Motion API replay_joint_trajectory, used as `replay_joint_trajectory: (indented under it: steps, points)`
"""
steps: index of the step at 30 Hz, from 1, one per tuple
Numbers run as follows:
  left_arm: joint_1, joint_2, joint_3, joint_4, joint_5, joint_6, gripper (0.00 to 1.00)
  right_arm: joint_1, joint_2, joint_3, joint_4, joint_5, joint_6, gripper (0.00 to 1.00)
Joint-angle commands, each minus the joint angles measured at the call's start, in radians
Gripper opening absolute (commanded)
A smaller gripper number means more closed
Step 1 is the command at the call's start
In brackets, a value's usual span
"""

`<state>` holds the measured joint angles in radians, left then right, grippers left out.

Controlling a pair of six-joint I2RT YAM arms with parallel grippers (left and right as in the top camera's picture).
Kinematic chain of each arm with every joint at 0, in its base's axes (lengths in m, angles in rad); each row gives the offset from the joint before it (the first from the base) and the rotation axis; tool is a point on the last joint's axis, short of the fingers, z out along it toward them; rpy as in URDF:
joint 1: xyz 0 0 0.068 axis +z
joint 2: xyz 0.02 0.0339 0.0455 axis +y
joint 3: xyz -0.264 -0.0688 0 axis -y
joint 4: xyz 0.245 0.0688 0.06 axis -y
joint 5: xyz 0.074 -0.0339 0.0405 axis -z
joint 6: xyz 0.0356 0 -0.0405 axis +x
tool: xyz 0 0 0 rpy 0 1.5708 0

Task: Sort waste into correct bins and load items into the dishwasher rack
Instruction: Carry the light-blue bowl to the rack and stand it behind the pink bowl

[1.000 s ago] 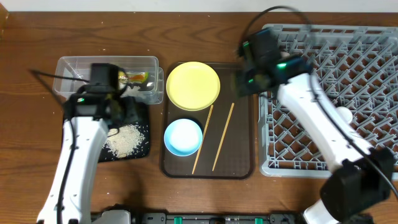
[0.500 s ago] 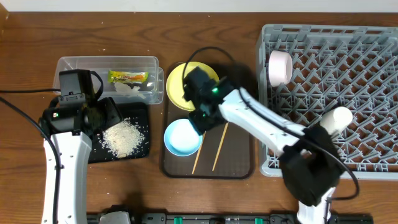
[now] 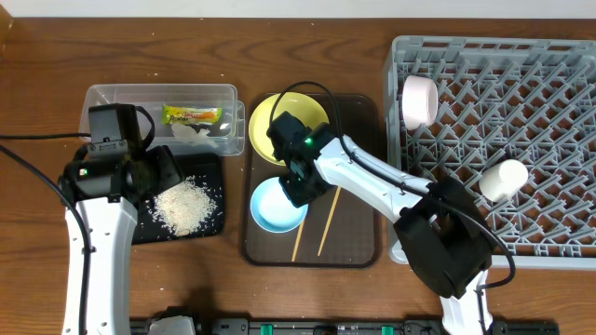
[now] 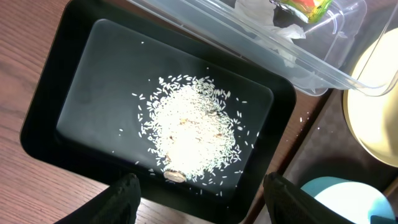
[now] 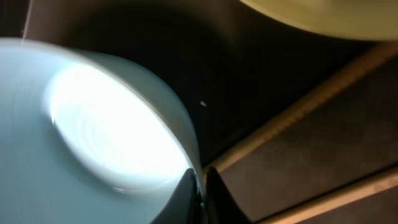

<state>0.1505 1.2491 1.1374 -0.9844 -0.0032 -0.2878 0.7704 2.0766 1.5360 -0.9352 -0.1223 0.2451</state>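
Right end effector (image 5: 200, 185) clenched on light blue bowl (image 5: 93, 124) rim; left end effector (image 4: 208, 196) released.

Rice (image 3: 186, 207) lies on the flat tray (image 3: 207, 172) (tub (image 3: 121, 98) behind it); rack (image 3: 559, 140) far right.

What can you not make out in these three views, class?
Overhead: tips of the right pincer, hidden under its own arm.
Right wrist: light blue bowl, blurred and cut off by the left edge.
Left wrist: snack wrapper, cut off by the top edge; yellow plate, by the right edge.
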Motion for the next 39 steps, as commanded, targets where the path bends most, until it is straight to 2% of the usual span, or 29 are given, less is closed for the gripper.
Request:
replay_joint_trajectory:
  steps: [1, 10, 18, 25, 29, 33, 36, 39]
  points:
    - [0.005, -0.003, -0.001, -0.002, 0.011, -0.002, 0.66, 0.009, 0.003, 0.000, -0.008, 0.018, 0.013, 0.01]
    - [0.005, -0.003, -0.001, -0.002, 0.018, -0.002, 0.66, -0.034, -0.032, 0.007, -0.006, 0.017, 0.012, 0.01]
    - [0.005, -0.003, -0.001, -0.002, 0.018, -0.002, 0.67, -0.200, -0.248, 0.058, -0.018, 0.058, -0.067, 0.01]
    - [0.005, -0.003, -0.001, 0.002, 0.018, -0.002, 0.66, -0.418, -0.430, 0.065, 0.092, 0.431, -0.146, 0.01]
    - [0.005, -0.003, -0.001, 0.003, 0.018, -0.002, 0.66, -0.530, -0.444, 0.065, 0.206, 0.688, -0.241, 0.01]
    - [0.005, -0.003, -0.001, 0.006, 0.018, -0.002, 0.67, -0.613, -0.410, 0.065, 0.336, 1.013, -0.257, 0.01]
    - [0.005, -0.003, -0.001, 0.006, 0.018, -0.002, 0.66, -0.664, -0.365, 0.065, 0.422, 1.061, -0.354, 0.01]
    - [0.005, -0.003, -0.001, 0.006, 0.018, -0.002, 0.66, -0.700, -0.313, 0.065, 0.452, 1.068, -0.385, 0.01]
